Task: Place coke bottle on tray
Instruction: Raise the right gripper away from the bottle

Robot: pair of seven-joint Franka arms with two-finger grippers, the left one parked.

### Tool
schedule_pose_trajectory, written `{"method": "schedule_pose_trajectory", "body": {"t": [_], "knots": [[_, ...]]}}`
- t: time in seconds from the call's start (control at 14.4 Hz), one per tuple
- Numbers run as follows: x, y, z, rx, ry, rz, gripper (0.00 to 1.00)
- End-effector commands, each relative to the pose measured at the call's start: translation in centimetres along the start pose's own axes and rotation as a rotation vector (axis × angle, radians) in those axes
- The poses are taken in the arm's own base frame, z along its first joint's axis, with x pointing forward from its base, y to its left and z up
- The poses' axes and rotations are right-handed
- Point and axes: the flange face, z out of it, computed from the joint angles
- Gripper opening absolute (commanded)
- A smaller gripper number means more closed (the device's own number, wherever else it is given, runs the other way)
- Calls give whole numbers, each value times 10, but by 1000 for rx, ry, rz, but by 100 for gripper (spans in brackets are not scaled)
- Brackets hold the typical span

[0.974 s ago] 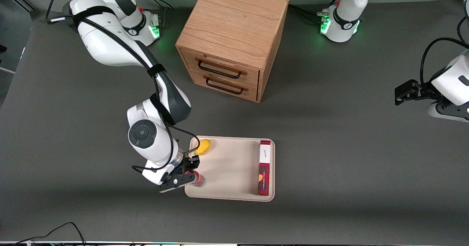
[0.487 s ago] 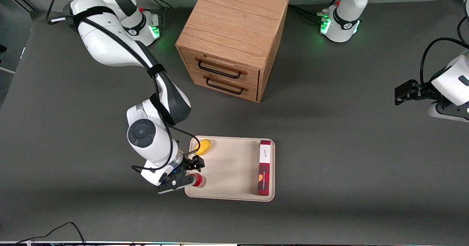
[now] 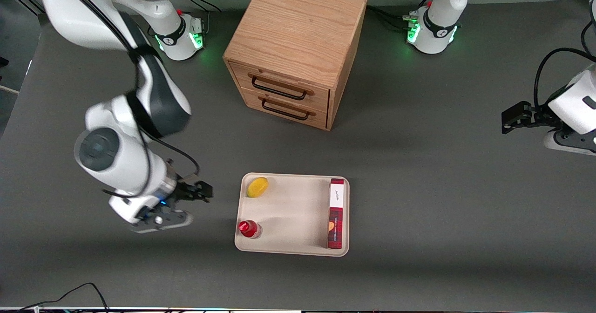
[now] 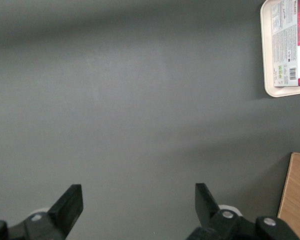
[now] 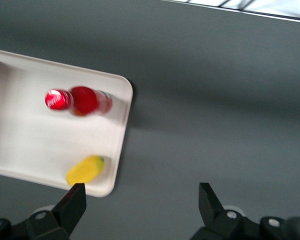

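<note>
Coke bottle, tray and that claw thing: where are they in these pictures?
coke bottle (image 3: pixel 248 228), front view, on its red cap.
tray (image 3: pixel 293 213), front view, on its bare beige floor.
gripper (image 3: pixel 186 206), front view, midway between its open fingertips, beside the tray.

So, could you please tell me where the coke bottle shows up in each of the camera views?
Front view: the coke bottle stands upright in the tray corner nearest the camera, at the working arm's end; the open gripper is off the tray.
Right wrist view: the bottle stands on the tray near its rim.
Left wrist view: not in it.
Shared landmark: the yellow object in the neighbouring corner.
</note>
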Motion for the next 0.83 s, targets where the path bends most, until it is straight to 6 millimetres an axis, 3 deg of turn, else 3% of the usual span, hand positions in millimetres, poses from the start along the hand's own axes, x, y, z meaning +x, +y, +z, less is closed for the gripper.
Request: {"method": "schedule_pose_trajectory", "body": {"t": [0.0,0.21,0.35,0.63,0.77], "knots": [[-67,47,-50,-42,-8,-37,100],[-104,111,-84,11,-25,20,100],[-120,139,-106,17,-24,26,100],[-134,150,-133,4,-24,56,100],[-135,149,-136,2,-21,59,100]]}}
